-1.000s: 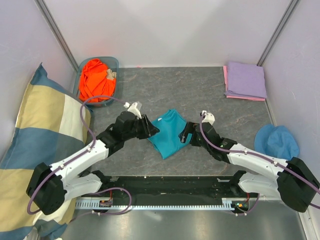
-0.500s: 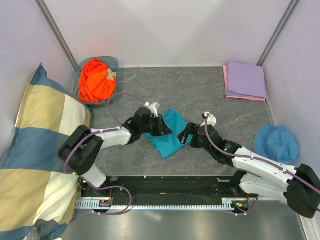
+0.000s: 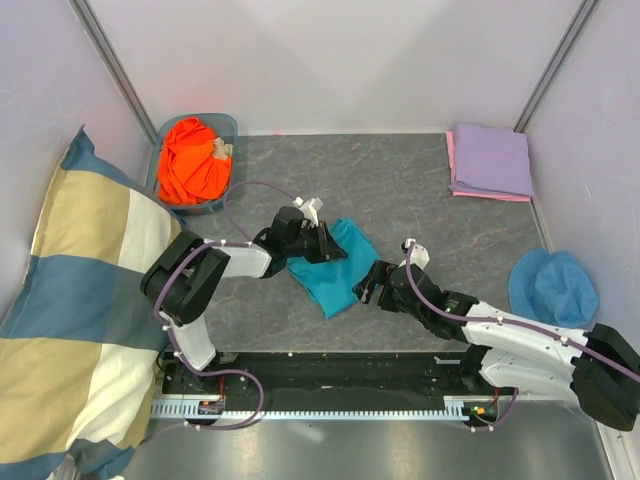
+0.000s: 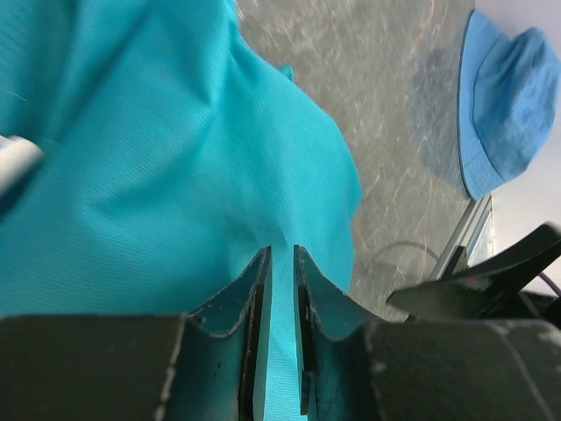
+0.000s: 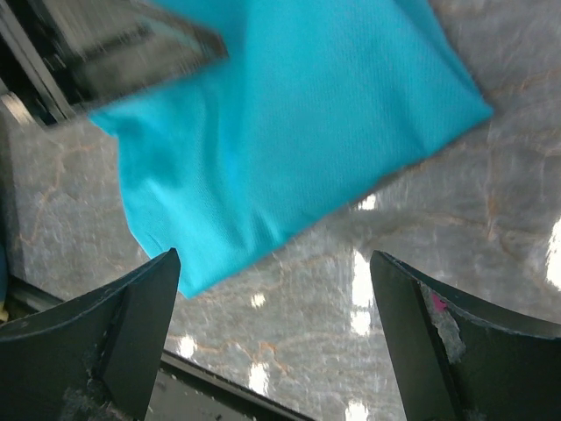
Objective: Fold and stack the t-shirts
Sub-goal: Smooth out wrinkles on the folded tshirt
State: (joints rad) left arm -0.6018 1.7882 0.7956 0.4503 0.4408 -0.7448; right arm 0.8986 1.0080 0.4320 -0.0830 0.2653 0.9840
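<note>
Left gripper [image 4: 280,254] is closing over the teal shirt [image 4: 175,158], right gripper [image 5: 273,260] gapes empty just short of it; a one-sided tug could unravel the fold.

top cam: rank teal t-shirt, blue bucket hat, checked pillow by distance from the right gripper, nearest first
From the right gripper, jaws open, in the top view:
1. teal t-shirt: right by its tips, mid-table, slightly to the left.
2. blue bucket hat: off to the right, at the table's right edge.
3. checked pillow: farthest, along the left wall.
</note>
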